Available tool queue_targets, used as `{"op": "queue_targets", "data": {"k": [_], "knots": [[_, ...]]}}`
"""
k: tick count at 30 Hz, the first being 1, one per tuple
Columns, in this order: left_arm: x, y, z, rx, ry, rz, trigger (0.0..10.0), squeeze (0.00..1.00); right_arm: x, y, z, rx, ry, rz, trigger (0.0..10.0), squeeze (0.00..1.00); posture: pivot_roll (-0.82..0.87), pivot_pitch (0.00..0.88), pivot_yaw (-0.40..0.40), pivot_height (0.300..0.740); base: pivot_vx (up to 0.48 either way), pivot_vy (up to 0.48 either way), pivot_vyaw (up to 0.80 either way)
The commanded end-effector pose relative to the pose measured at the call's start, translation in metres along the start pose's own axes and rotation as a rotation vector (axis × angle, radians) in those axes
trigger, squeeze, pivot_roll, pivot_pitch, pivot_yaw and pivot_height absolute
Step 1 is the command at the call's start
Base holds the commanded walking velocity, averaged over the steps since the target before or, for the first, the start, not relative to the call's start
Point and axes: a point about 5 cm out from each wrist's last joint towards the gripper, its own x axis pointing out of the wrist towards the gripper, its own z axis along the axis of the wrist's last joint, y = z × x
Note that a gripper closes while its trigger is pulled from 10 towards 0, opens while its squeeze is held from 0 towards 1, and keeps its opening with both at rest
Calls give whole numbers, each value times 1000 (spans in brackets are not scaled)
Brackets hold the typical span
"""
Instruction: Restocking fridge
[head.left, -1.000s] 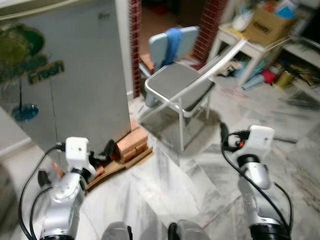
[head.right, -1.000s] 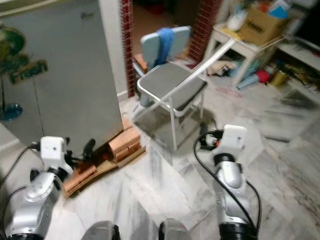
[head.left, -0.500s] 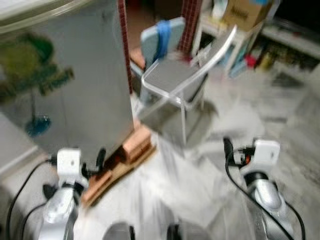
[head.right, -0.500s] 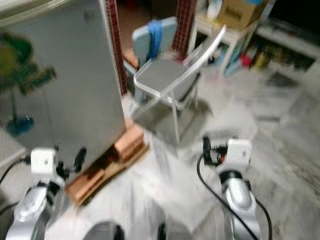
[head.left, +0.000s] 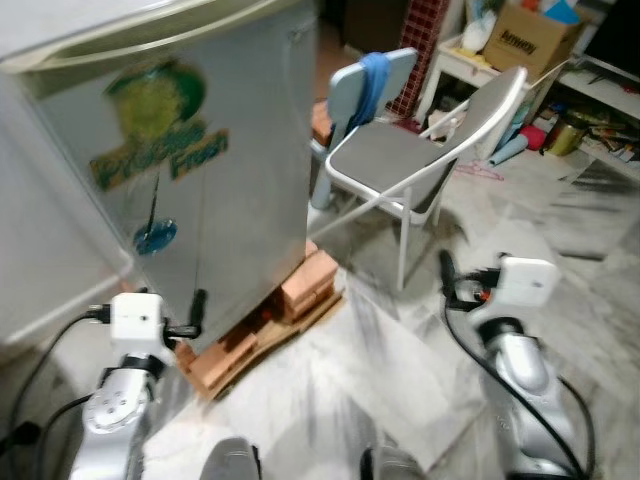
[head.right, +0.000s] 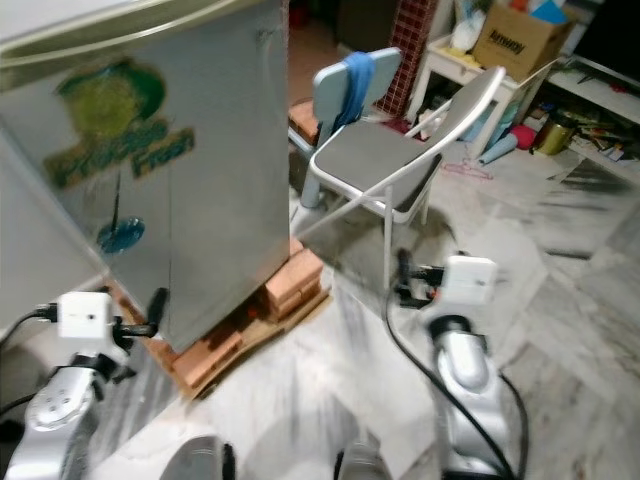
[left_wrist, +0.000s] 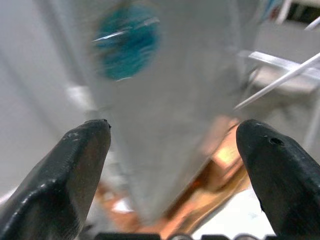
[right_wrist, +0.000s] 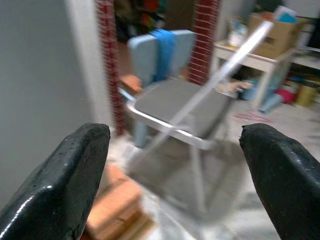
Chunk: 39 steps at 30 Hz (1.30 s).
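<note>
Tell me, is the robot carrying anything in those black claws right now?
Nothing is held. The left gripper is open and empty, facing the fridge; the right gripper is open and empty too, facing the folding chair.

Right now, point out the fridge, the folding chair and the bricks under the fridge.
fridge (head.left: 215, 200), left eye view, on the grey side panel right of the green sticker.
folding chair (head.left: 385, 165), left eye view, on the grey seat.
bricks (head.left: 308, 283), left eye view, on the upper brick at the fridge's corner.
</note>
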Motion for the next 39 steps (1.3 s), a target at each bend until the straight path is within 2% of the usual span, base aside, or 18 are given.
{"op": "queue_targets", "data": {"k": [1,8,11,14,18,20,22,25,26,27,29,31,35,39], "knots": [[1,-7,5,37,-33,-18,10000,0,-3,-10,4,-35,-12,-23,10000,0,37,61,-41,740,0,435,0],[1,-10,4,54,-35,-45,10000,0,-3,-13,-4,-67,24,-50,10000,0,40,71,-38,740,0,430,0],[1,-10,5,60,-38,-49,10000,0,1,-19,-4,-133,34,-121,10000,0,42,73,-36,740,-80,423,0],[1,-9,5,65,-41,-47,10000,0,3,-23,-1,-160,9,-157,10000,0,41,77,-35,740,0,423,0],[2,-8,9,84,-73,-71,10000,0,7,-22,-1,-135,-1,-166,10000,0,56,82,-35,740,0,210,0],[4,-8,12,97,-85,-81,10000,0,9,-21,-1,-154,2,-164,10000,0,53,83,-37,740,0,0,0],[7,-5,16,101,-96,-74,10000,0,9,-19,-4,-131,31,-150,10000,0,56,86,-34,740,0,0,0],[15,6,18,51,-85,4,10000,0,10,-13,-1,-134,8,-105,10000,0,57,87,-32,740,0,0,0],[19,14,16,-52,-51,74,10000,0,11,-10,1,-128,-15,-83,10000,0,54,86,-25,740,0,0,0],[20,19,14,-87,-36,91,10000,0,12,-9,3,-132,-31,-76,10000,0,52,79,-14,740,0,0,0],[20,21,14,-60,-34,68,10000,0,13,-9,5,-122,-50,-79,10000,0,51,67,-2,740,0,0,0],[21,20,14,-46,-31,53,10000,0,14,-10,5,-117,-58,-90,10000,0,49,54,17,740,0,0,0],[22,10,10,6,-25,-3,10000,0,11,-13,1,-97,-63,-143,10000,0,37,36,44,740,0,0,0],[28,-1,11,-14,-20,-42,10000,0,8,-14,-2,-85,-51,-146,10000,0,20,44,35,740,0,0,0]]}}
